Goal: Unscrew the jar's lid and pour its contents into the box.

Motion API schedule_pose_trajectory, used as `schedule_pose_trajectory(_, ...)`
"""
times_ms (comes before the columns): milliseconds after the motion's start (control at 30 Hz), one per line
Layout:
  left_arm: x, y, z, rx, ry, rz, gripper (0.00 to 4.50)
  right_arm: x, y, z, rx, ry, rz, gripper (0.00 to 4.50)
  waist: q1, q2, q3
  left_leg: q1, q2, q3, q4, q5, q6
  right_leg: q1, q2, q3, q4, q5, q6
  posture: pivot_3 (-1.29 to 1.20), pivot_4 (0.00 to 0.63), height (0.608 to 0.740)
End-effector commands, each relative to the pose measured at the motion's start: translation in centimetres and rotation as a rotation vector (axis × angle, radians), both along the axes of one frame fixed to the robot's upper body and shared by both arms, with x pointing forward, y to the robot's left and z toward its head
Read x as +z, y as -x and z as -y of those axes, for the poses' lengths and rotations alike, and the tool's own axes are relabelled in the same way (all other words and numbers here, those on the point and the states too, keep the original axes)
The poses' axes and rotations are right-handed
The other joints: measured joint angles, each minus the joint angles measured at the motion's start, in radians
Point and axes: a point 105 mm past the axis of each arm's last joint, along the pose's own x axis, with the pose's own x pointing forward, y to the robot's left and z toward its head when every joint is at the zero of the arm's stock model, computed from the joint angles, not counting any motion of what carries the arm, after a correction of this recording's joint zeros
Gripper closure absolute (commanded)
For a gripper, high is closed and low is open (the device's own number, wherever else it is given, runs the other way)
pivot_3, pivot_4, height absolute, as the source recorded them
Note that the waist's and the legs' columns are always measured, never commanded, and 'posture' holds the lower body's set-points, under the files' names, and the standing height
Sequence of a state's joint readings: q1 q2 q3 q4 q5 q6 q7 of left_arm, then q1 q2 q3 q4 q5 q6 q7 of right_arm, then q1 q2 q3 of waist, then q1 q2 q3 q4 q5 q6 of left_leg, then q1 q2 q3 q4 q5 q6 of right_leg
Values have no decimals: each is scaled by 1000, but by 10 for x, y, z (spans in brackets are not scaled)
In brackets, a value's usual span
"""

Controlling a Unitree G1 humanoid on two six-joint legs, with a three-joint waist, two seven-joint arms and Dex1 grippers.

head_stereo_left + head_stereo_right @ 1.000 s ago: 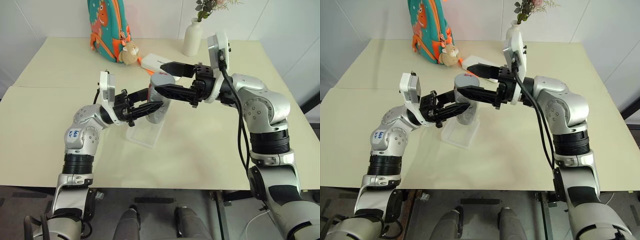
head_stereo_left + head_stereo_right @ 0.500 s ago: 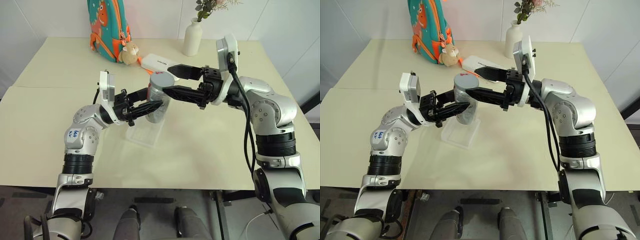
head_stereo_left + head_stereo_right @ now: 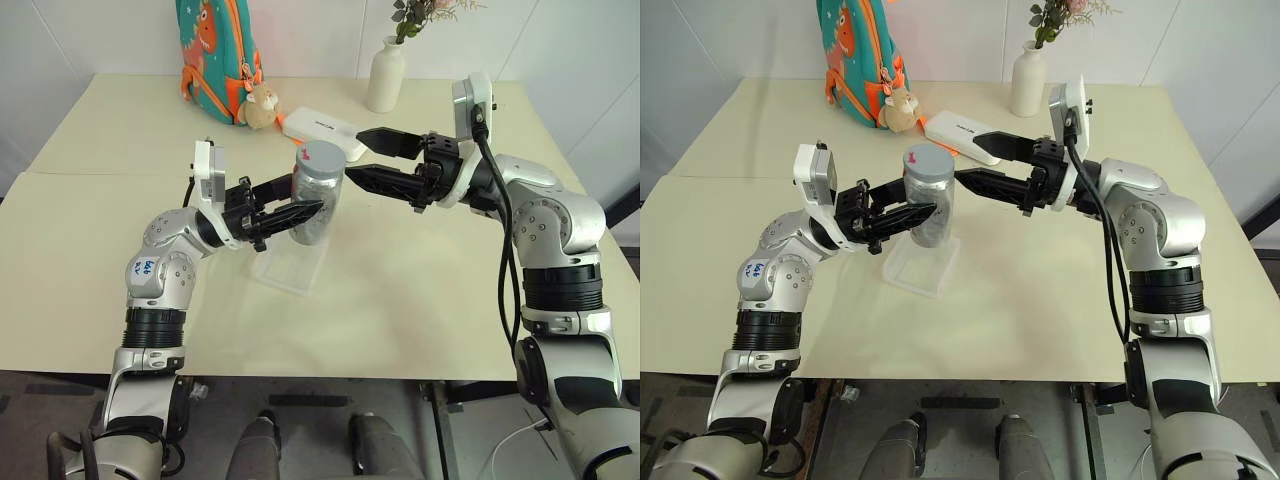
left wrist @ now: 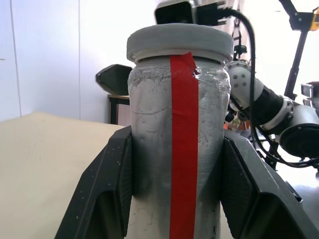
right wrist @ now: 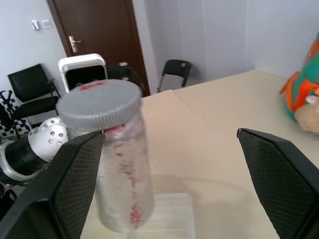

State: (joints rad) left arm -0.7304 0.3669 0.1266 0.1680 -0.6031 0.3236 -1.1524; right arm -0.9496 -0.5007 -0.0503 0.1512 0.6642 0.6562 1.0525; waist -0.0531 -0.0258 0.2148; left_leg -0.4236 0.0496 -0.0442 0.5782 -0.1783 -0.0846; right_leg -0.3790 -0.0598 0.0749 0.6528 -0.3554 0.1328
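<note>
Your left gripper has the jar pinched round its body, held upright above the box, lid still on. Your right gripper is spread wide and sits just beside the lid, not on it.

Stuff I'd watch: that grip is low on a slick plastic body — once you twist the lid, the whole jar could spin in the fingers instead of the cap breaking loose. If the right fingers close off-centre they'll shove the jar sideways. And the box looks light — tip early, and the pellet could miss it and land on the table.
</note>
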Motion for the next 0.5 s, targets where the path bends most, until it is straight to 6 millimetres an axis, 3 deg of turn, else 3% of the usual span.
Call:
schedule_pose_trajectory(33,12,8,2,-25,12,64,2541,10,7,7,10,-18,48,25,0,0,0,0,0,0,0,0,0,0,0,0,0,0,0,0,150,740)
schedule_pose_trajectory(233,11,8,2,-27,11,61,2541,8,20,4,86,-3,47,25,1,0,0,0,0,0,0,0,0,0,0,0,0,0,0,0,150,740)
schedule_pose_trajectory(500,11,7,2,-26,12,59,2541,28,28,-10,121,-51,96,25,0,0,0,0,0,0,0,0,0,0,0,0,0,0,0,0,150,740)
